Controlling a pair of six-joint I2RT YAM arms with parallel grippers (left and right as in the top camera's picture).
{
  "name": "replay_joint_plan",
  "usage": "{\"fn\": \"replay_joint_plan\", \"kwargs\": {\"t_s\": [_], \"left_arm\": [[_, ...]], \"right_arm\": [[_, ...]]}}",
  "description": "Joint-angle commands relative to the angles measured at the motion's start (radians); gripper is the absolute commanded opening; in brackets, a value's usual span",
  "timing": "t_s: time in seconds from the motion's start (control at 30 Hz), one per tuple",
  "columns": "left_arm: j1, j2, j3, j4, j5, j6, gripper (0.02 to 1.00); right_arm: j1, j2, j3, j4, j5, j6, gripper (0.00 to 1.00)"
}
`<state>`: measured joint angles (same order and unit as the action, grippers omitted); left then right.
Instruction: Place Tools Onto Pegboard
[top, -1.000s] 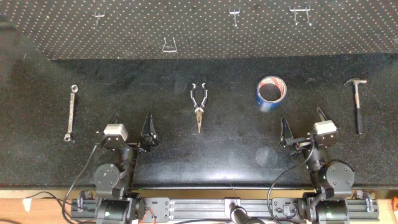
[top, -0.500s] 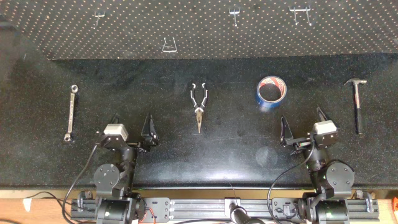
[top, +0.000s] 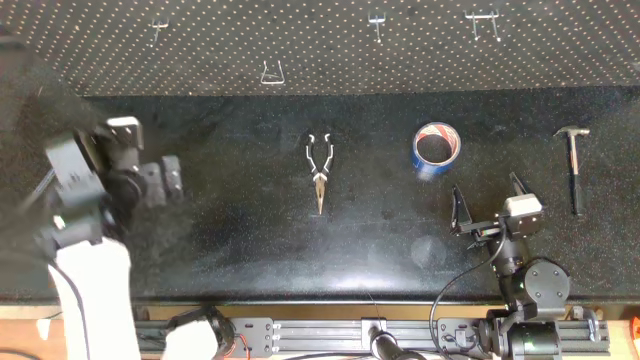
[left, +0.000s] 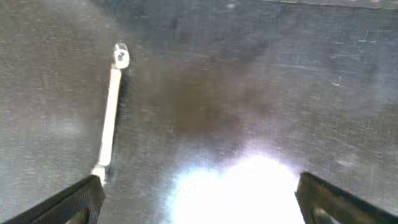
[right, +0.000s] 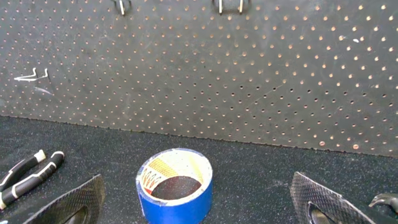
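A silver wrench (left: 112, 112) lies flat on the black mat, beyond and toward one side of my left gripper (left: 199, 183), which hangs above it, open and empty. From above, the left gripper (top: 160, 178) sits raised at the far left. Pliers (top: 319, 172) lie mid-table, a blue tape roll (top: 436, 148) right of them, and a hammer (top: 574, 170) at the far right. My right gripper (top: 486, 186) is held up near its base, open and empty, facing the tape roll (right: 175, 186). The pegboard (top: 320, 40) rises at the back.
Metal hooks hang on the pegboard: a wire loop (top: 272, 72), a single hook (top: 377, 20), a double hook (top: 482, 20) and a small one (top: 158, 25). The black mat (top: 250, 230) lies bare between the tools.
My left arm has swung up and to the left from its rest spot, ending over the wrench's place. The right arm and the tools have not moved.
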<state>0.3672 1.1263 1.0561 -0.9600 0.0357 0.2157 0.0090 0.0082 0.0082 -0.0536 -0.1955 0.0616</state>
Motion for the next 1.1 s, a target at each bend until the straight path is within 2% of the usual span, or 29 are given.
{"fn": "replay_joint_plan", "kwargs": {"t_s": [0.03, 0.1, 0.23, 0.53, 0.67, 1.03, 1.1], "left_arm": [[0.265, 0.303, 0.195, -0.09, 0.016, 0.194, 0.996], [0.382, 0.371, 0.202, -0.052, 0.068, 0.349, 0.996], [0.417, 0.556, 0.216, -0.008, 0.074, 0.496, 0.996], [0.359, 0.816, 0.414, -0.003, 0.08, 0.526, 0.996], [0.325, 0.865, 0.421, -0.003, 0.058, 0.495, 0.996], [0.325, 0.928, 0.421, -0.003, 0.028, 0.491, 0.993], [0.326, 0.929, 0.421, 0.015, 0.027, 0.446, 0.996]], "right_arm": [[0.008, -0.007, -0.003, -0.005, 0.005, -0.014, 0.976], [0.008, -0.007, -0.003, -0.005, 0.005, -0.014, 0.976], [0.008, -0.007, -0.003, -0.005, 0.005, -0.014, 0.976], [0.008, -0.007, -0.003, -0.005, 0.005, -0.014, 0.976], [0.008, -0.007, -0.003, -0.005, 0.005, -0.014, 0.976], [0.008, -0.007, -0.003, -0.005, 0.005, -0.014, 0.976], [0.008, -0.007, -0.003, -0.005, 0.005, -0.014, 0.976]]}}
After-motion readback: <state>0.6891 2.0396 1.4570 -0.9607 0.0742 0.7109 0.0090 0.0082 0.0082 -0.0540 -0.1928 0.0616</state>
